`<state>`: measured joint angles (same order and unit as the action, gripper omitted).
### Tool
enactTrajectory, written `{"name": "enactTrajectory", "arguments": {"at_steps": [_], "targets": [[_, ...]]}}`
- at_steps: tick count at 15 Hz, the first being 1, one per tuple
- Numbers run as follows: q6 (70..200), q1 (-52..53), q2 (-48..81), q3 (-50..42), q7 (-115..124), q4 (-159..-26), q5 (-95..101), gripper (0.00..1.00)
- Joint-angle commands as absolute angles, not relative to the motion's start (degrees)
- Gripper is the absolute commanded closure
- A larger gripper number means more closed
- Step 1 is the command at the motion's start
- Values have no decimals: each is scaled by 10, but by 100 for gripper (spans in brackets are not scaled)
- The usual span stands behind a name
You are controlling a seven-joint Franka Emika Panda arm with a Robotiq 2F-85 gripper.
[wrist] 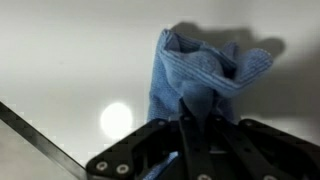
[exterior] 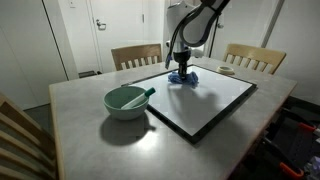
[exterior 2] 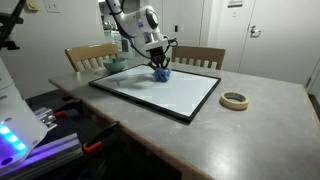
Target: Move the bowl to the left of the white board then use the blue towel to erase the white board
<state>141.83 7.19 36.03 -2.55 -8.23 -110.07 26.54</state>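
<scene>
The blue towel (exterior: 184, 78) sits bunched on the white board (exterior: 215, 103), near the board's far edge, just above centre frame in both exterior views. The gripper (exterior: 181, 69) comes down on it at a slight tilt, and the jaws are clenched on the cloth. The wrist view confirms it: the blue towel (wrist: 205, 70) bulges up out of the closed fingers (wrist: 186, 128), folds bunched and spilling toward the upper right of the frame, its lower end pinched in the black gripper (wrist: 195, 118). Under it lies the pale surface of the white board (wrist: 70, 60), with a bright spot of glare at lower centre and the thin black frame cutting across the lower left corner.

The bowl (exterior: 124, 103) stands on the grey table (exterior: 90, 145) at centre left of the frame, just beside the board's left corner and off its surface, a pale green utensil (exterior: 143, 95) poking out over its rim toward the board. From the opposite side, the bowl (exterior 2: 115, 64) peeks out behind the arm at upper centre left, and the blue towel (exterior 2: 161, 73) hangs in the gripper (exterior 2: 160, 66) against the white board (exterior 2: 165, 98). A roll of tape (exterior 2: 234, 100) lies on the table right of the board. Two wooden chairs (exterior: 136, 56) stand at the table's far side.
</scene>
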Motion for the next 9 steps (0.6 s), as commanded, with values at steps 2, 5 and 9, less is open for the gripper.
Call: {"name": "enactTrajectory", "arguments": {"at_steps": [2,5,9], "targets": [[1451,52,366,-44,-59,-1151,264,98],[1471,34,362,-52,-77,-1145,267,98],[1486,-3,355,-73,-110,-1130,271,98]]}}
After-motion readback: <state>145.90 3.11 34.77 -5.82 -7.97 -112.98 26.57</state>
